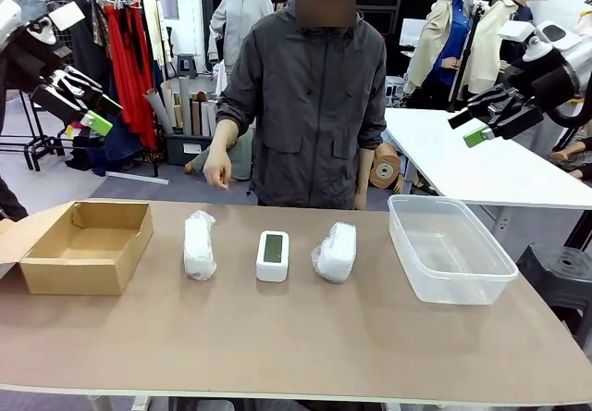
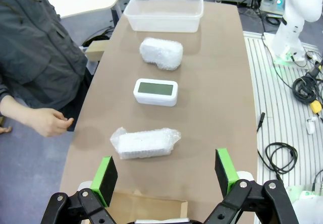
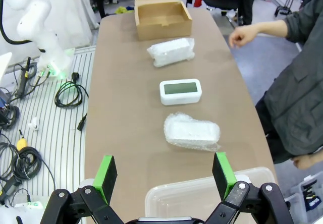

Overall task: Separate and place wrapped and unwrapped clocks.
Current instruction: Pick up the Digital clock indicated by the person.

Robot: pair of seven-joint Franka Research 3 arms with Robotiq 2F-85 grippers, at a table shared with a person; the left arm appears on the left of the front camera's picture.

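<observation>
Three clocks lie in a row across the middle of the brown table. A bubble-wrapped clock [image 1: 199,244] [image 2: 145,143] [image 3: 171,51] is on the left, a bare white clock [image 1: 273,255] [image 2: 156,91] [image 3: 180,91] with a grey-green screen is in the centre, and a second wrapped clock [image 1: 336,251] [image 2: 161,53] [image 3: 192,131] is on the right. My left gripper [image 1: 85,110] [image 2: 165,173] hangs open high above the table's left end. High over the right end, my right gripper [image 1: 481,119] [image 3: 165,172] is open too. Both hold nothing.
An open cardboard box [image 1: 85,244] [image 3: 162,16] stands at the table's left end, a clear plastic tub [image 1: 448,246] [image 2: 164,12] at the right. A person in a grey jacket stands at the far edge, one hand [image 1: 218,168] [image 2: 46,121] hanging just beyond it.
</observation>
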